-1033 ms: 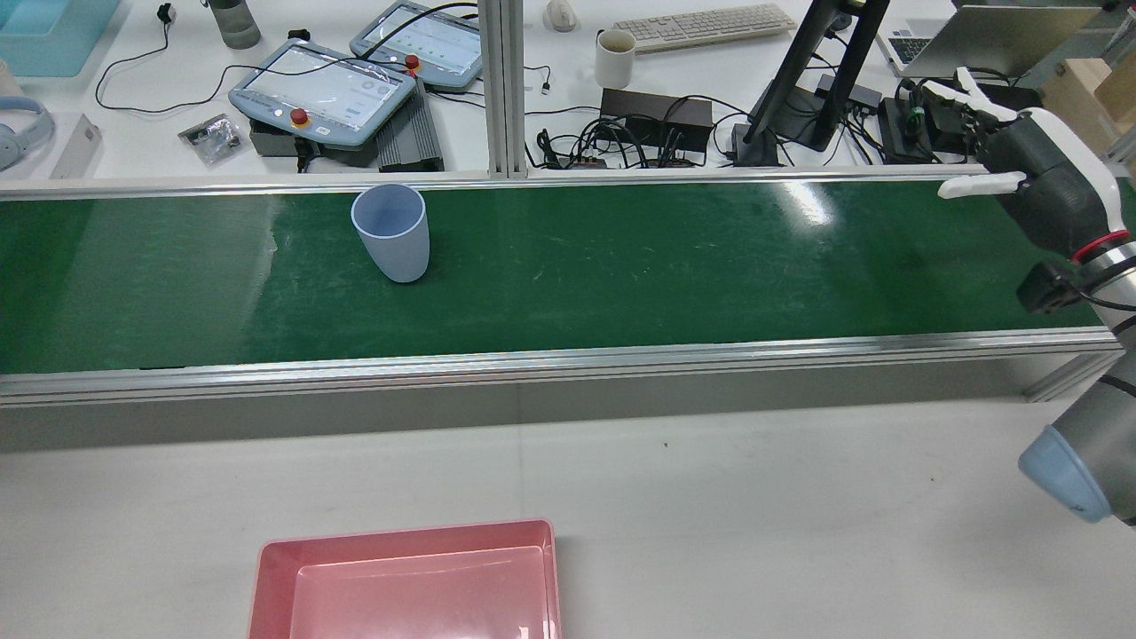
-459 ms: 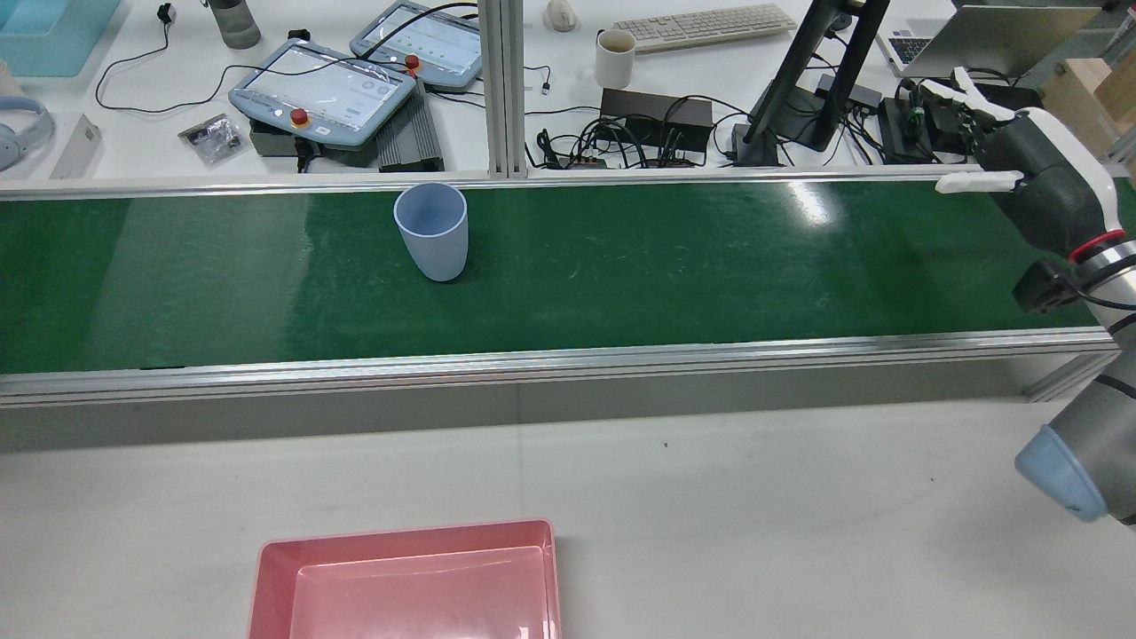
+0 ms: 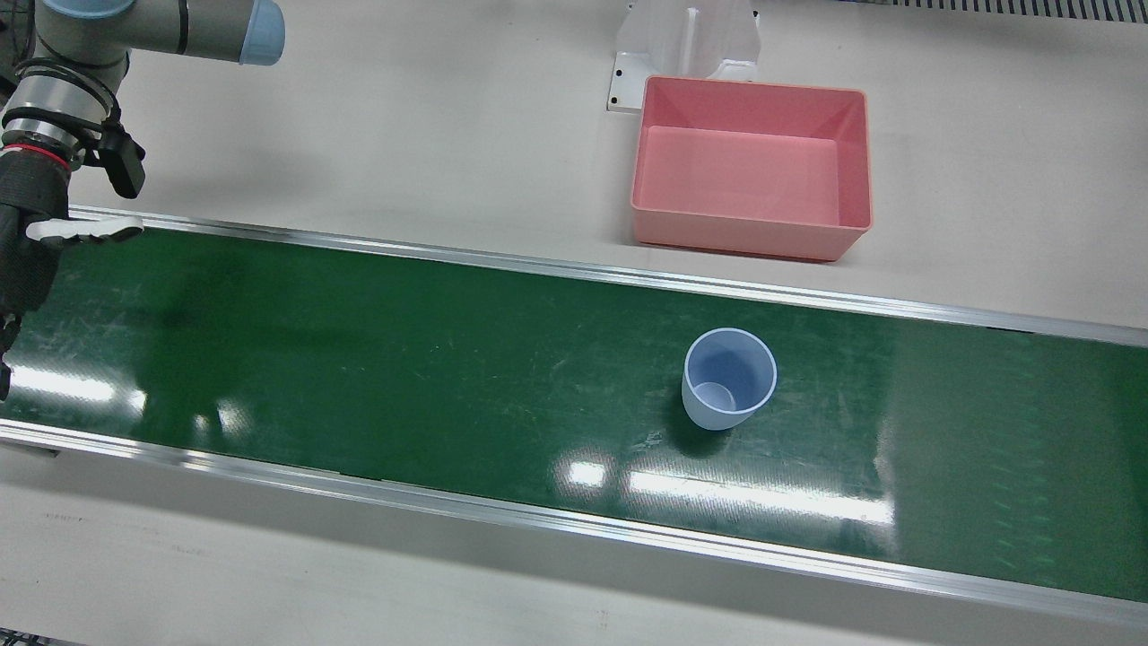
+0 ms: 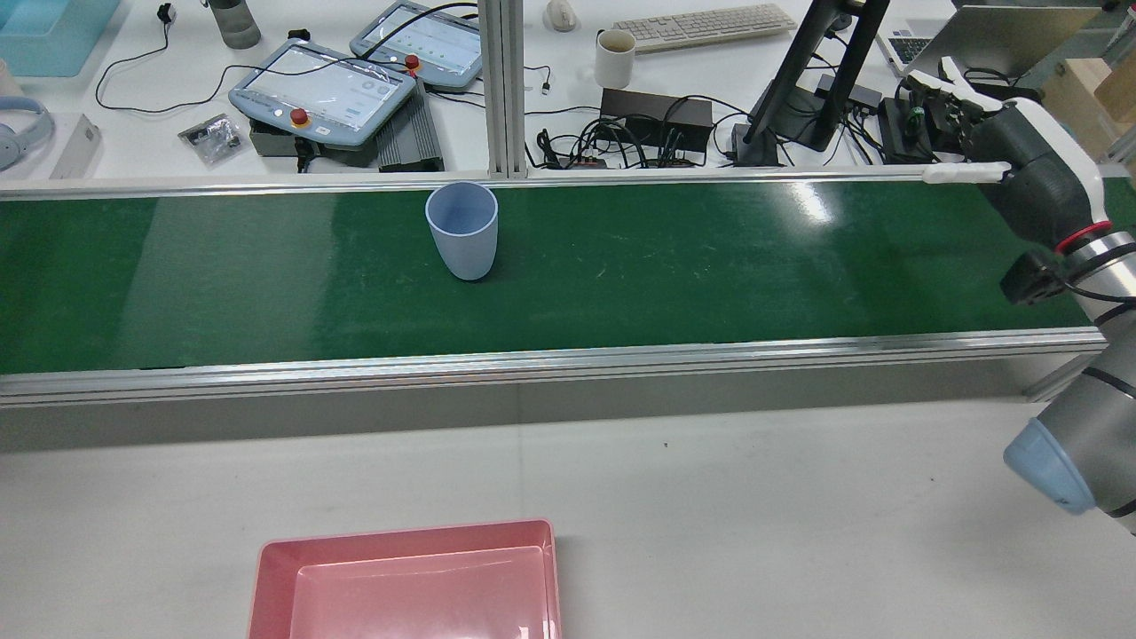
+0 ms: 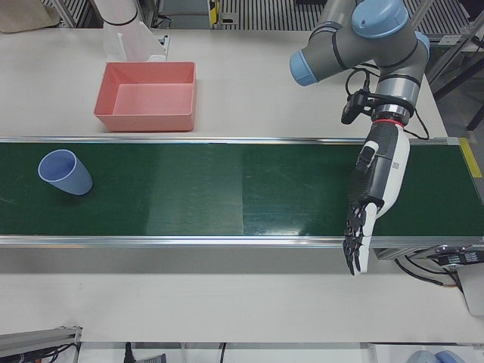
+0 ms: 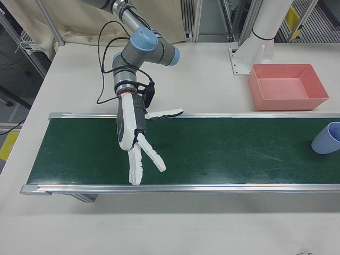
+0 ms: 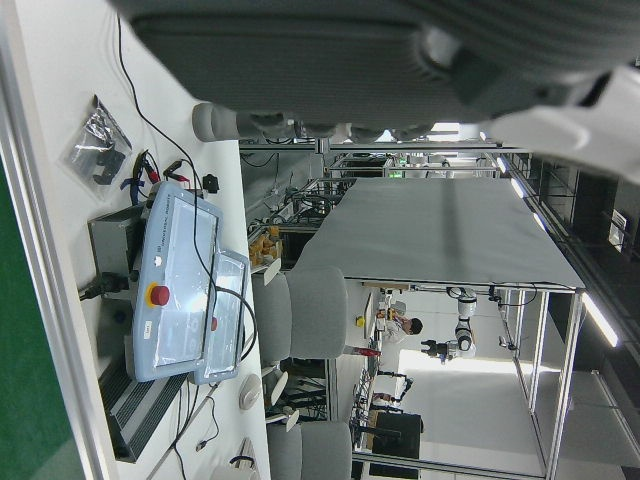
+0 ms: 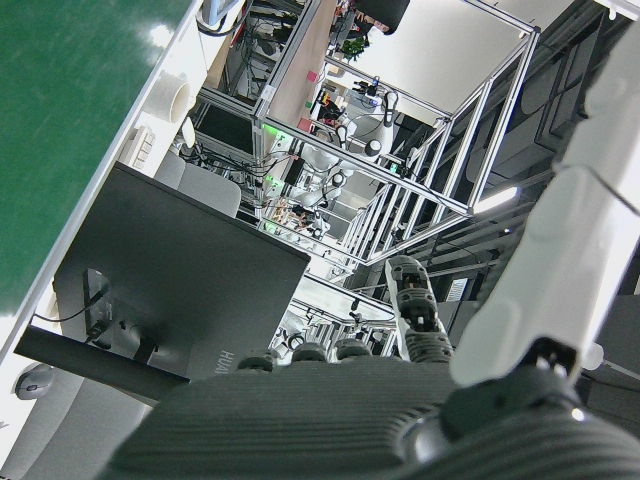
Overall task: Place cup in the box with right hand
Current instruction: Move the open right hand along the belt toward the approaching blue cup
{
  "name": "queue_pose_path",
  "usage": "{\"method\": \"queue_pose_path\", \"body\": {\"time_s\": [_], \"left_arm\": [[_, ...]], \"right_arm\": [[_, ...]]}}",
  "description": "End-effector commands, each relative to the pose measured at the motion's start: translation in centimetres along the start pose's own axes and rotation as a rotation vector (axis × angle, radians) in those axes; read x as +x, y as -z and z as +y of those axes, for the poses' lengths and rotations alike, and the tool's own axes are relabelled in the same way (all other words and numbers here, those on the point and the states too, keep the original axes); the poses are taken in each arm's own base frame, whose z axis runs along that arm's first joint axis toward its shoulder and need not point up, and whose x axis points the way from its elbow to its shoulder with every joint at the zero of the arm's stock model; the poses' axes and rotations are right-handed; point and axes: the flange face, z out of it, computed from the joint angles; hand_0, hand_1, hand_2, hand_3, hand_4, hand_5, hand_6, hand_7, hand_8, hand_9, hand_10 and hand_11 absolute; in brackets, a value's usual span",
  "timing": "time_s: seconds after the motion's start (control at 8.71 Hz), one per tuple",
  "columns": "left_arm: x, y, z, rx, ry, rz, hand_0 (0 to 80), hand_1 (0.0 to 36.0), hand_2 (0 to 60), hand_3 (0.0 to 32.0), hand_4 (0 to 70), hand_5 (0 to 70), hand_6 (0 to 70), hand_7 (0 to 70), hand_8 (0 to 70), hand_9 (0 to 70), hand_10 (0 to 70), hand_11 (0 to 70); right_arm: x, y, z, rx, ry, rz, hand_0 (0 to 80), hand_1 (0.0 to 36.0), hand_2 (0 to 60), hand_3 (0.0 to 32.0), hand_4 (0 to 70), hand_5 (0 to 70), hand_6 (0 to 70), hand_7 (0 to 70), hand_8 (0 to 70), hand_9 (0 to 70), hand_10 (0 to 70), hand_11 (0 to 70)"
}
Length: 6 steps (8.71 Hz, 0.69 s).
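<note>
A pale blue cup (image 4: 461, 231) (image 3: 728, 377) stands upright and empty on the green conveyor belt (image 4: 710, 257), near its far rail in the rear view. It also shows at the edges of both side views, cup (image 5: 64, 172) (image 6: 326, 138). The pink box (image 4: 408, 577) (image 3: 752, 170) lies empty on the white table beside the belt. My right hand (image 4: 1021, 169) (image 6: 133, 133) (image 3: 27, 251) hovers open over the belt's end, fingers spread, far from the cup. My left hand (image 5: 370, 197) hangs open over the belt's other end, fingers stretched past the rail. Neither hand view shows the cup.
Beyond the belt's far rail a desk holds two teach pendants (image 4: 324, 89), a mug (image 4: 614, 58), a keyboard (image 4: 706, 25), a monitor stand (image 4: 812, 80) and cable clutter. A white pedestal (image 3: 686, 40) stands behind the box. Aluminium rails (image 4: 568, 359) edge the belt.
The cup has travelled along the belt toward my right hand, rightward in the rear view. My right hand has drifted slightly up and left there, still open.
</note>
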Motion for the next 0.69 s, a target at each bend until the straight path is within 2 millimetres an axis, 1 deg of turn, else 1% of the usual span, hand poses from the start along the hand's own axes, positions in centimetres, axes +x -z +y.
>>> {"method": "queue_pose_path", "body": {"time_s": [0.0,0.11,0.23,0.34,0.46,0.57], "left_arm": [[0.0,0.0,0.0,0.000,0.000,0.000,0.0,0.0,0.0,0.0,0.0,0.0,0.0,0.0,0.0,0.0,0.0,0.0],[0.0,0.0,0.0,0.000,0.000,0.000,0.0,0.0,0.0,0.0,0.0,0.0,0.0,0.0,0.0,0.0,0.0,0.0],[0.0,0.0,0.0,0.000,0.000,0.000,0.0,0.0,0.0,0.0,0.0,0.0,0.0,0.0,0.0,0.0,0.0,0.0],[0.0,0.0,0.0,0.000,0.000,0.000,0.0,0.0,0.0,0.0,0.0,0.0,0.0,0.0,0.0,0.0,0.0,0.0],[0.0,0.0,0.0,0.000,0.000,0.000,0.0,0.0,0.0,0.0,0.0,0.0,0.0,0.0,0.0,0.0,0.0,0.0],[0.0,0.0,0.0,0.000,0.000,0.000,0.0,0.0,0.0,0.0,0.0,0.0,0.0,0.0,0.0,0.0,0.0,0.0]], "right_arm": [[1.4,0.0,0.6,0.013,0.005,-0.001,45.4,11.0,4.7,0.0,0.0,2.6,0.0,0.0,0.0,0.0,0.0,0.0],[3.4,0.1,0.9,0.026,0.001,0.003,45.7,11.2,4.8,0.0,0.0,2.6,0.0,0.0,0.0,0.0,0.0,0.0],[4.4,-0.3,2.0,0.013,-0.008,0.006,45.6,11.4,5.3,0.0,0.0,2.5,0.0,0.0,0.0,0.0,0.0,0.0],[5.2,-0.8,3.0,-0.001,-0.016,0.013,45.3,11.8,7.3,0.0,0.0,2.4,0.0,0.0,0.0,0.0,0.0,0.0],[5.4,-1.1,3.6,-0.007,-0.019,0.008,45.3,11.8,7.7,0.0,0.0,2.4,0.0,0.0,0.0,0.0,0.0,0.0],[5.9,-1.0,3.9,-0.007,-0.020,0.008,45.4,11.8,8.0,0.0,0.0,2.3,0.0,0.0,0.0,0.0,0.0,0.0]]}}
